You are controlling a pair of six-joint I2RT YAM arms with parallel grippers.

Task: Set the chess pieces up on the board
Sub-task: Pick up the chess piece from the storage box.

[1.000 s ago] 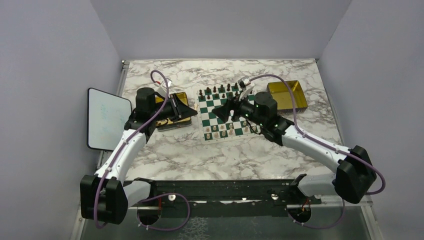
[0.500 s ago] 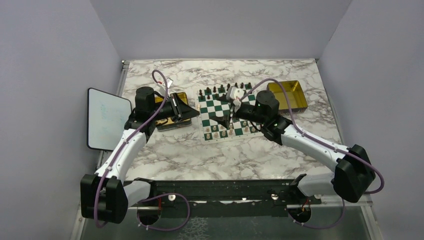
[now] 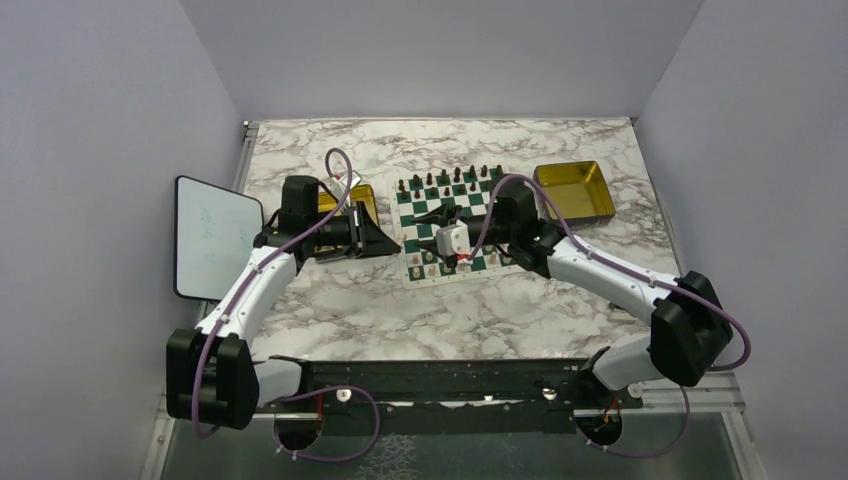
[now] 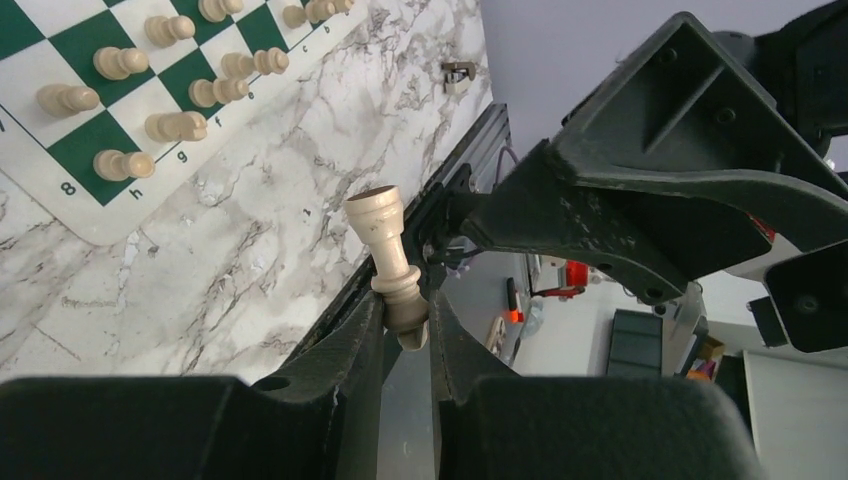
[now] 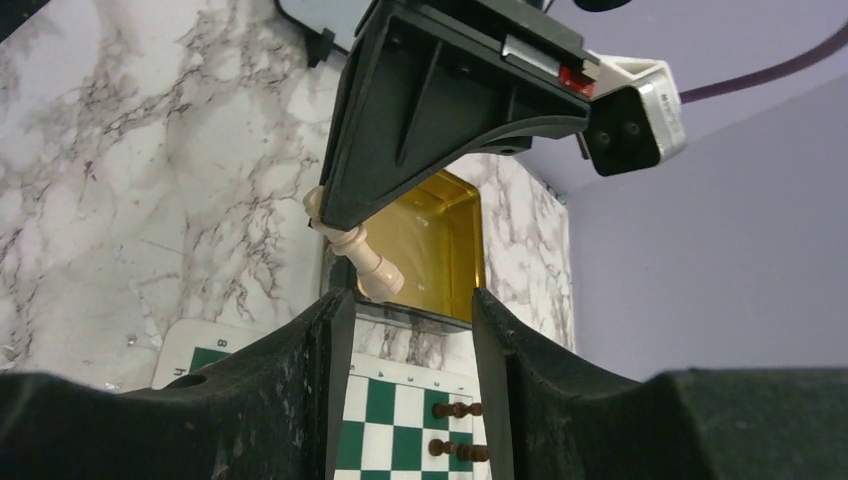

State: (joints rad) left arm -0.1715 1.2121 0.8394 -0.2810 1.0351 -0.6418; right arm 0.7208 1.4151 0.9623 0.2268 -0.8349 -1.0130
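Presently left jaws pinch turned cream chess piece (image 4: 386, 245); right jaws spread, just beside it.

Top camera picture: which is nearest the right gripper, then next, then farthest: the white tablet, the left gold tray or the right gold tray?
1. left gold tray: just to its left.
2. right gold tray: far right.
3. white tablet: far left edge.

plain lavender-grey walls (image 3: 440, 50) enclose a white marble-patterned table (image 3: 400, 310) under even light.
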